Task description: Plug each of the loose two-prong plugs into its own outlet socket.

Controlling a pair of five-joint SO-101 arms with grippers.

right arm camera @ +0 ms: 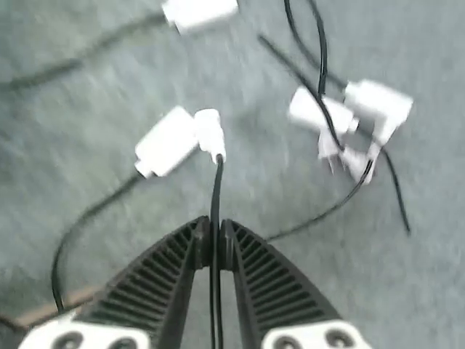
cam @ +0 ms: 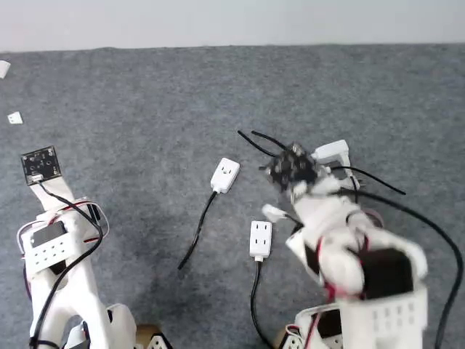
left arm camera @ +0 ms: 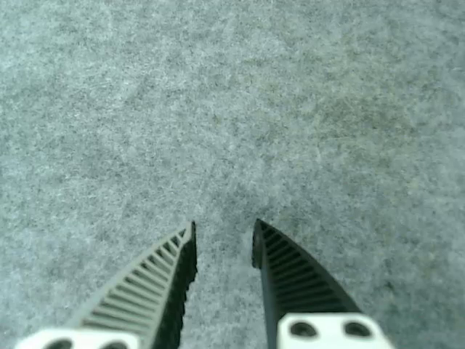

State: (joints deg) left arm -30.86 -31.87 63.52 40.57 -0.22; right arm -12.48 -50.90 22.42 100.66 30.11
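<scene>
The right gripper [right arm camera: 215, 222], in its own wrist view, has its ribbed fingers pressed together on a thin black cord [right arm camera: 216, 189], which runs out straight ahead of the tips to a white plug [right arm camera: 208, 131]. That plug lies against the end of the near socket [right arm camera: 166, 143], a white block ahead of the fingers and a little to one side; whether its prongs are seated cannot be told. Farther ahead on the same side lies the far socket [right arm camera: 200, 11], its dark lead trailing away sideways. On the other side of the fingers, near but apart from them, the first loose plug [right arm camera: 316, 110] and the second loose plug [right arm camera: 379, 102] lie against each other with bare prongs showing and black cords crossing over them. In the left wrist view the left gripper [left arm camera: 224, 225] is partly open with a narrow gap between its fingertips. It holds nothing and hangs over bare grey mat [left arm camera: 232, 94], well apart from all the plugs and sockets. In the high view the right arm [cam: 341, 247] leans over the spot beside the near socket, covering its own fingers. The white plug pokes out from under it, just off that socket's corner. The left arm [cam: 54, 247] stands well off to the far side of both sockets.
</scene>
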